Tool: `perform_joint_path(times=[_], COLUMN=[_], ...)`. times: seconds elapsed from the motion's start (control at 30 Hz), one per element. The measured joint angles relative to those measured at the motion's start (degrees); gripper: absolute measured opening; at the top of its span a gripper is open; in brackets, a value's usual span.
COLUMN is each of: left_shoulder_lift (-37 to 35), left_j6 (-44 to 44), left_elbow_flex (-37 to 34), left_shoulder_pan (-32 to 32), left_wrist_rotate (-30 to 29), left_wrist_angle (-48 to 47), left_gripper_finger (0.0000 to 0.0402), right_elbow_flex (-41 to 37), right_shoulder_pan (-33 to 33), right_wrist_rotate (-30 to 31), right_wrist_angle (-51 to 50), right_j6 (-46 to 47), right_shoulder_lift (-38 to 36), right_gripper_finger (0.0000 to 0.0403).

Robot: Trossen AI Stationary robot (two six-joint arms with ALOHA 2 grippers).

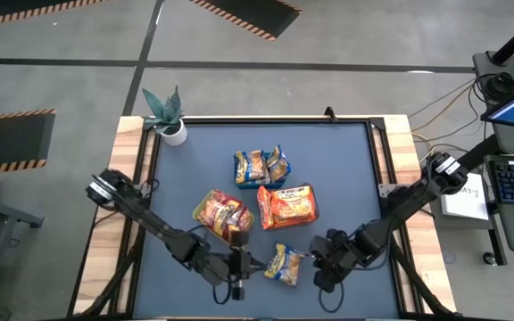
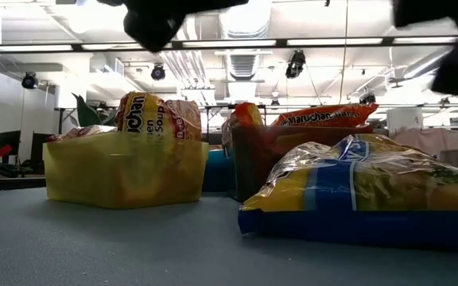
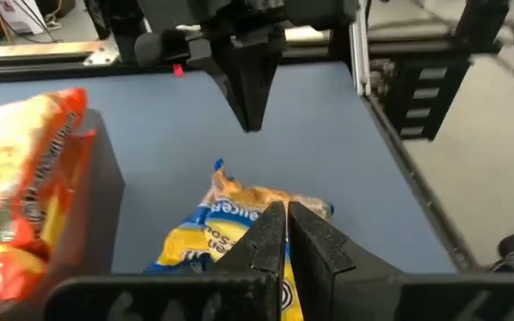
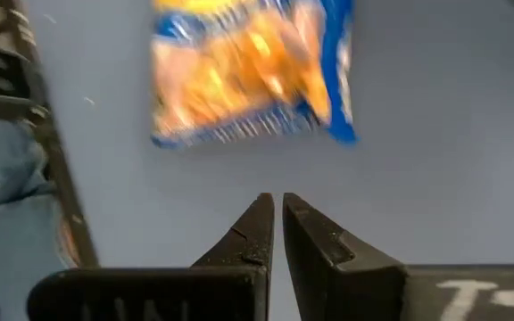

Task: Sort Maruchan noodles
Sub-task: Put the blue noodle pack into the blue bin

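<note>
Three trays hold sorted packets at mid-table: yellow tray (image 1: 222, 212), black tray (image 1: 286, 206), blue tray (image 1: 261, 167). One blue-and-yellow noodle packet (image 1: 285, 264) lies loose on the mat between the left gripper (image 1: 236, 265) and right gripper (image 1: 319, 259), both with jaws closed, empty. Judged light, crinkly, slippery, brittle inside; best pinched at a crimped end seam.

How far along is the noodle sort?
Mostly done: packets fill the blue tray, the yellow tray and the dark tray. Nothing is in hand: the left end effector and right end effector are shut and empty. Left: one blue-and-yellow packet lying loose between them.
</note>
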Motion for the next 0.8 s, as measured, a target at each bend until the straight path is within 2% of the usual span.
perform_joint_path(times=[0.23,0.43,0.57,0.8], left_shoulder_lift=[7.41,13.66,17.57,19.8], left_j6=[3.89,3.72,3.29,0.33], left_elbow_flex=[8.99,16.63,19.28,19.76], left_shoulder_pan=[0.22,0.52,0.59,0.52], left_wrist_rotate=[0.07,-0.25,-0.31,-0.35], left_wrist_angle=[-7.18,-20.53,-22.32,-22.55], left_gripper_finger=[0.0,0.0,0.0,0.0], right_elbow_flex=[-6.12,-8.53,-8.8,-9.59], right_shoulder_pan=[0.49,-0.59,-0.11,2.15], right_wrist_rotate=[1.67,3.18,2.76,6.72], right_wrist_angle=[1.84,12.53,14.37,14.61], right_j6=[7.39,9.23,12.23,16.12], right_shoulder_lift=[-0.13,-0.7,-0.39,-0.11], right_gripper_finger=[0.0018,0.0027,0.0073,0.0195])
